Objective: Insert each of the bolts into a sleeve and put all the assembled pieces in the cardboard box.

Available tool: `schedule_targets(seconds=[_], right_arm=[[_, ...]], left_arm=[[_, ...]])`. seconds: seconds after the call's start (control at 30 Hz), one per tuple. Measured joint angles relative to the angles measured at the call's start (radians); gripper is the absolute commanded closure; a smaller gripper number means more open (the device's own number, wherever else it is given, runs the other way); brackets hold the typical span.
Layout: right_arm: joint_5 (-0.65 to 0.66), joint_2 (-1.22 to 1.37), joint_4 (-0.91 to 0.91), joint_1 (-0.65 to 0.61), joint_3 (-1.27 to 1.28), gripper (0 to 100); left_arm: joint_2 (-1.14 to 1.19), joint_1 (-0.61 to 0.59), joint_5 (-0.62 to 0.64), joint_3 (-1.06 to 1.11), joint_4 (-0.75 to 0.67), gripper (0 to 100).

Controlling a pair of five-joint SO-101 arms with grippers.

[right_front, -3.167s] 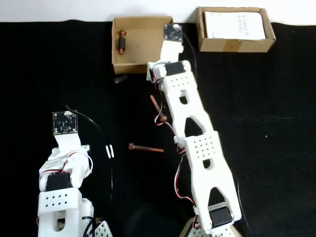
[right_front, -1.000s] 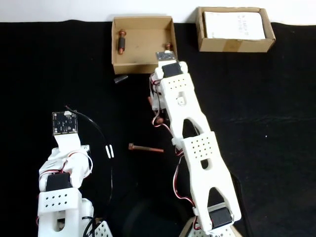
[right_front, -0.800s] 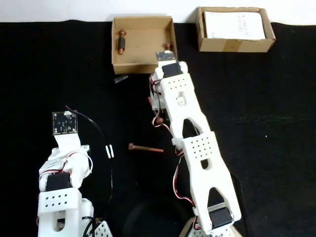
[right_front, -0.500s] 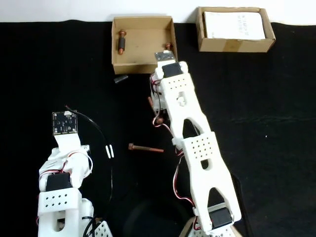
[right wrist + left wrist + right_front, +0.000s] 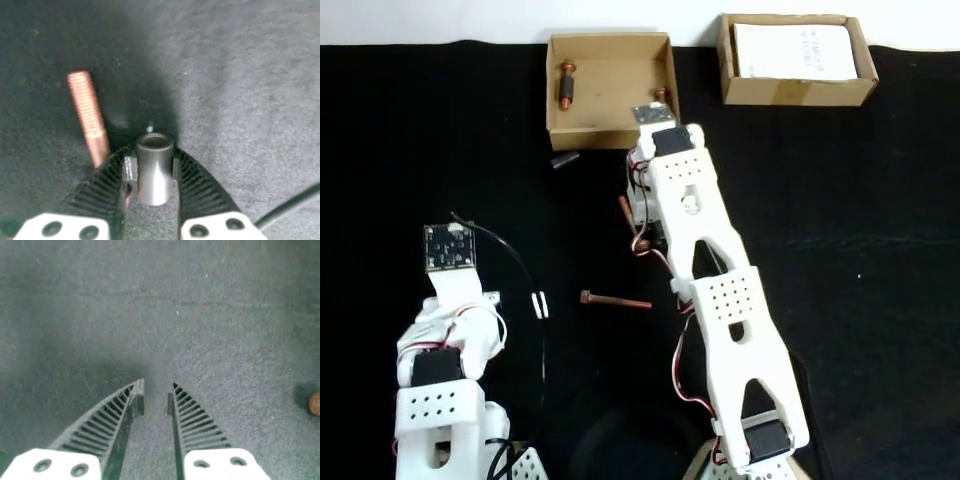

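1. The right gripper [image 5: 152, 156] is clamped on a dark sleeve [image 5: 154, 175] over the black cloth [image 5: 240, 75].
2. A copper bolt [image 5: 89, 119] lies just beside that sleeve.
3. The left gripper [image 5: 156, 390] is slightly parted and holds nothing.
4. A second bolt [image 5: 615, 299] lies between the arms.
5. The cardboard box [image 5: 610, 125] holds an assembled piece [image 5: 565, 85]. A loose sleeve [image 5: 565, 159] lies just outside it.

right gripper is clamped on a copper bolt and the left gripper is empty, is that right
Not quite. The right gripper is clamped on a dark sleeve, not a copper bolt; the bolt lies loose on the cloth beside it, as the right wrist view shows. The left gripper is empty.
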Motion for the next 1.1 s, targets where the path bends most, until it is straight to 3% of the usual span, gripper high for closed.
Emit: schedule_targets(seconds=[0.17, 0.33, 0.5, 0.63, 0.83, 1.1], right_arm=[[0.0, -0.1, 0.0, 0.077, 0.0, 99.2], [0.0, -0.212, 0.0, 0.157, 0.0, 99.2], [0.0, -0.238, 0.002, 0.238, 0.0, 99.2], [0.0, -0.238, 0.003, 0.288, 0.0, 99.2], [0.0, -0.238, 0.003, 0.331, 0.0, 99.2], [0.0, -0.238, 0.003, 0.336, 0.0, 99.2]], left_arm=[[0.126, 0.081, 0.055, -0.229, 0.175, 85], [0.446, 0.18, 0.071, -0.549, 0.328, 85], [0.867, 0.265, 0.123, -0.965, 0.623, 85], [1.046, 0.368, 0.267, -1.266, 0.829, 85], [1.085, 0.566, 0.488, -1.45, 0.881, 80], [1.307, 0.608, 0.71, -1.421, 0.821, 78]])
